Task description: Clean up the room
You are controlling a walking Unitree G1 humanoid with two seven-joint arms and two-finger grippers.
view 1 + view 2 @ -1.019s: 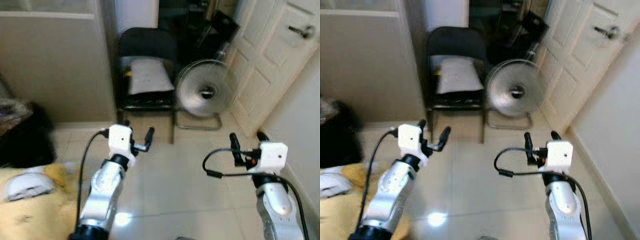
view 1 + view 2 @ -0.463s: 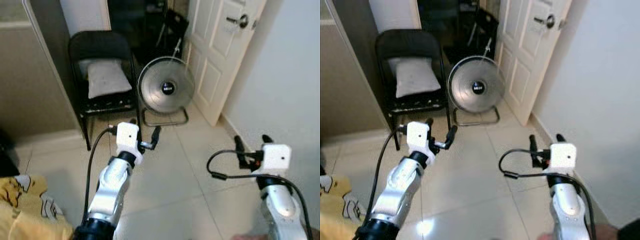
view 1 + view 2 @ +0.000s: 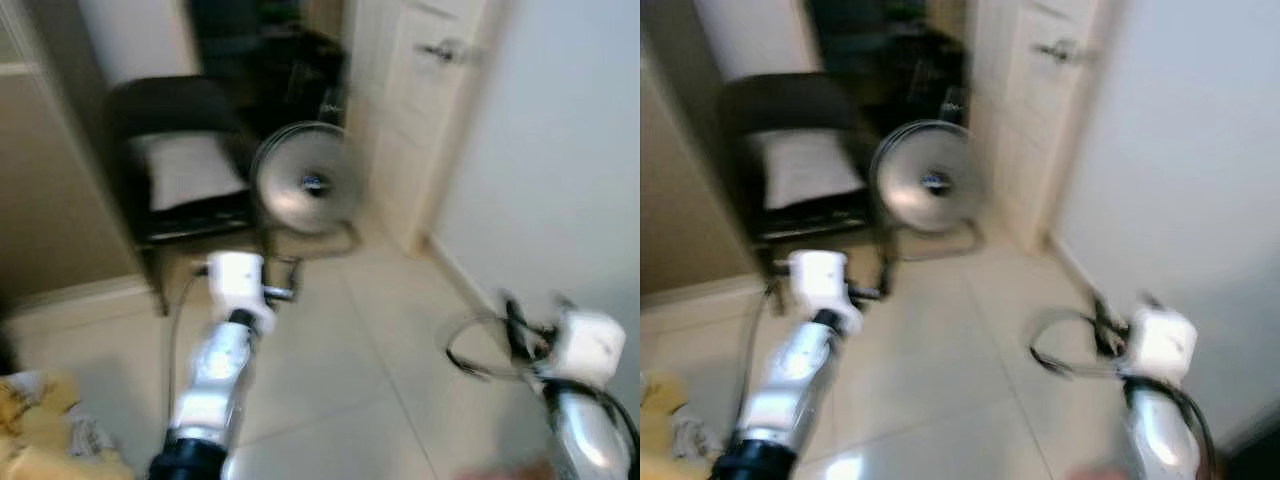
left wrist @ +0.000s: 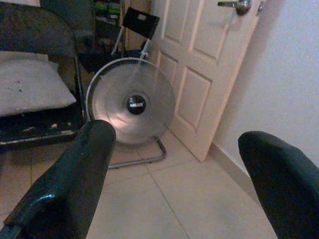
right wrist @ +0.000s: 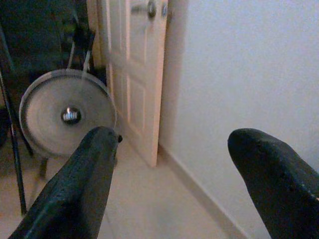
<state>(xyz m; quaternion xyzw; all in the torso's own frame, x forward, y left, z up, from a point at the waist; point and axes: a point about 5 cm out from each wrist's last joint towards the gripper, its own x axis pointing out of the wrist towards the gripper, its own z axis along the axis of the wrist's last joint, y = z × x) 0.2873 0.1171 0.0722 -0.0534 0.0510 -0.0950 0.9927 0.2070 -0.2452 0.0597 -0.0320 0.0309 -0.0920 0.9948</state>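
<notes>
One fan [image 4: 130, 102], one chair [image 3: 178, 160] w/ pillow [image 3: 188, 170]; both grippers' fingers apart.

Heavy motion blur in both eye views, sharper but dim wrist views.

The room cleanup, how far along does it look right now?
Can't judge what's done. Both grippers, left and right, are open and hold nothing, raised over the tiled floor. Yellow cloth lies at the robot's left, perhaps left to tidy. The head views are blurred.
</notes>
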